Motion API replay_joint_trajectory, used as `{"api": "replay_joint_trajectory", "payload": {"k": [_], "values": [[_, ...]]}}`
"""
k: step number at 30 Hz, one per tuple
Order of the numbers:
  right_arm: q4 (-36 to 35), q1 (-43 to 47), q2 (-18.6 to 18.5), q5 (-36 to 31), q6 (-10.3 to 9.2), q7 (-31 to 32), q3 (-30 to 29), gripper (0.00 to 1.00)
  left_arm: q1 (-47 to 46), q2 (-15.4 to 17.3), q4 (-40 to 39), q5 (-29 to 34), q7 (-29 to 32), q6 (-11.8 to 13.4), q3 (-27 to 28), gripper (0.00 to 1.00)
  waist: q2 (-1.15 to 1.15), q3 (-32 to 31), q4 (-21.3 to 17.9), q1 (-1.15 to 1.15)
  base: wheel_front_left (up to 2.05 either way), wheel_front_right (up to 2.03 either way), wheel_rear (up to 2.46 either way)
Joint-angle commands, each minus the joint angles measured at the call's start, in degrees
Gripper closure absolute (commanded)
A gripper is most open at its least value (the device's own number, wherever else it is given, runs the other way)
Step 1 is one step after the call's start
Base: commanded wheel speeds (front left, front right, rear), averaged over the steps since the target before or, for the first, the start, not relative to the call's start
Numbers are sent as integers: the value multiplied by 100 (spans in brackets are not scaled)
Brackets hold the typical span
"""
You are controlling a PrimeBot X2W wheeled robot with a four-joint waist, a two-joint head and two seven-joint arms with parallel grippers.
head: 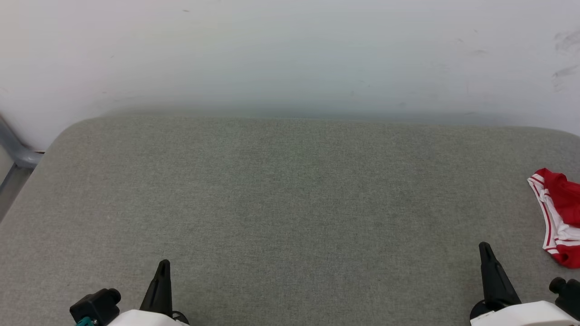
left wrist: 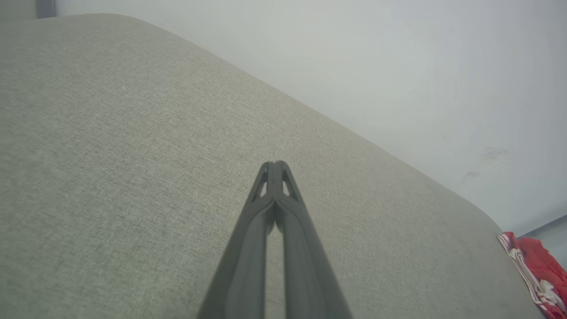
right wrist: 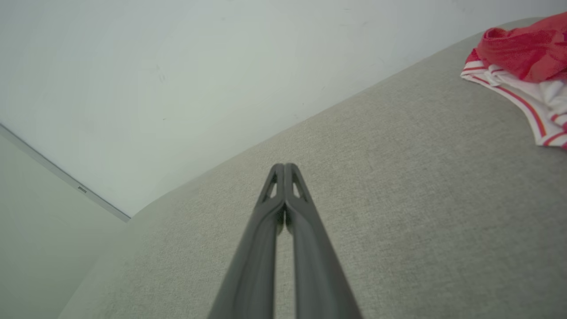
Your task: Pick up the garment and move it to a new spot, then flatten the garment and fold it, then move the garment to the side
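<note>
Garment (head: 559, 213): one piece, crumpled in a heap, not flat. Red fabric is bunched on top. A white section sits under it, with thin red stripes along its edge. Whether there is a chest print can't be told in the folds.

Position: ahead of the right gripper (head: 485, 248) and off to its right, near but clearly apart, no contact. The head view's right edge cuts part of it off. In the right wrist view it sits up and to the right of the fingertips (right wrist: 290, 170). From the left gripper (head: 163, 267) it's well apart, far off to that gripper's right. In the left wrist view it shows at the lower right corner.

It lies on the grey fabric pad (head: 290, 203), close to the pad's right-hand edge. Nothing else is on the pad ahead of either gripper.

Grippers: both clenched, fingers pressed together tip to tip, nothing pinched. Both point forward over the near part of the pad. They don't touch the fabric.

Beyond the pad is a pale wall (head: 290, 54) with a few scuffs. A grey tube (head: 18, 154) sits ahead and left of the left gripper, off the pad's corner.

Count: 1 garment, 2 grippers, 1 pad, 1 tube.
</note>
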Motion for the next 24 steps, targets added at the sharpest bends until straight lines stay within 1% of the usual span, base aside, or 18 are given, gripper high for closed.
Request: {"api": "replay_joint_trajectory", "payload": {"k": [1,24], "values": [[-32,-176,-33,255,-1,50,-16,100,-180,-2,-45,-245,48,-47,55,100,0,3,-4,0,0,0,0],[172,-490,-38,2087,-2,487,-69,100,-522,-53,176,-2148,465,-287,263,100,0,45,-57,0,0,0,0]]}}
